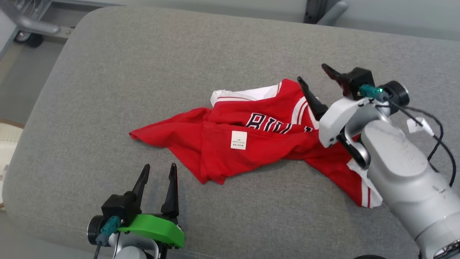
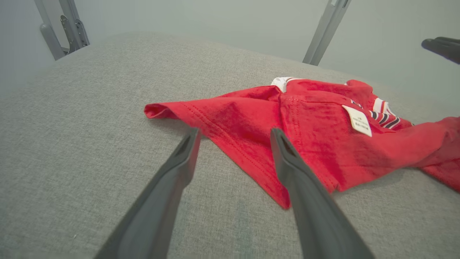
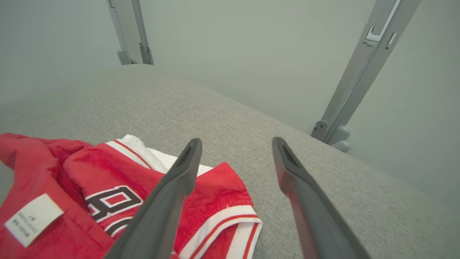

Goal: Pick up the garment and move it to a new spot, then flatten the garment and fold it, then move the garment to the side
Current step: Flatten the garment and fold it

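Grey padded surface [image 1: 143, 72]; metal frame [image 1: 32, 23], perhaps wheeled, behind.

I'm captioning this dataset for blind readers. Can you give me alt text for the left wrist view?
A crumpled red jersey with a white label lies on a grey padded surface, in front of the open left gripper.

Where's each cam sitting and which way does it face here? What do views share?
Head view: on the head, looking forward and down at the red garment on the grey cushion; left gripper lower left, right gripper and pale forearm at right.
Left wrist view: along the left gripper's open fingers, at the garment's near corner.
Right wrist view: along the right gripper's open fingers, over the garment toward a metal post.
Shared: the white label, all three.
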Robot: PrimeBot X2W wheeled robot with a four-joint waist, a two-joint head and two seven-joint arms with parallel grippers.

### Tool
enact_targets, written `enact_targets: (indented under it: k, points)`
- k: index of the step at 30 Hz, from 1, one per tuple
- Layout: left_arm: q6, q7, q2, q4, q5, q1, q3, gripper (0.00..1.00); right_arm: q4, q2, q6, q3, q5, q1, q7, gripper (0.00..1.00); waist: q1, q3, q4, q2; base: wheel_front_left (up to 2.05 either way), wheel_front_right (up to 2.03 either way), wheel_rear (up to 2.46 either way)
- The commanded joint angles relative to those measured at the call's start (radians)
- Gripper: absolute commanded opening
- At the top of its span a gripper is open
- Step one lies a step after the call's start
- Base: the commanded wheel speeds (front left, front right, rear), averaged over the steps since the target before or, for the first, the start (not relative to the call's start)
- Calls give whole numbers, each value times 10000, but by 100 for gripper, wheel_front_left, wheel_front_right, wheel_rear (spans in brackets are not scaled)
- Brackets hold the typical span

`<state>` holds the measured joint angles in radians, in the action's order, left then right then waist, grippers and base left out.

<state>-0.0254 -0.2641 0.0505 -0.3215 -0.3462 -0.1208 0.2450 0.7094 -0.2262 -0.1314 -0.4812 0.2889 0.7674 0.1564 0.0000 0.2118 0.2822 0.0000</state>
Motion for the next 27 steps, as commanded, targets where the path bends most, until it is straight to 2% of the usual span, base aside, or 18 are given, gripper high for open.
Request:
enact_targets:
  k: [1, 8, 17, 23, 27]
  points:
    - [29, 3, 8, 74, -62, -217, 55, 100, 122, -171, 15, -108, 92, 170, -78, 100, 0, 876, 877, 0, 0, 0, 0]
    - [179, 3, 5, 170, -577, -432, 756, 100, 1294, -854, 15, -1730, 1942, 1879, -1526, 100, 0, 1506, 1709, 0, 0, 0, 0]
    - [360, 3, 6, 120, -852, -445, 1159, 100, 812, -1886, 15, -5019, 3850, 2950, -2388, 100, 0, 1701, 2191, 0, 0, 0, 0]
    - [398, 3, 8, 29, -925, -367, 1248, 100, 894, -2456, 15, -7169, 4323, 3401, -3003, 100, 0, 1710, 2338, 0, 0, 0, 0]
    - [427, 3, 9, -50, -1043, -370, 1202, 100, 1144, -2598, 21, -7797, 4385, 3728, -3375, 100, 0, 1806, 2392, 0, 0, 0, 0]
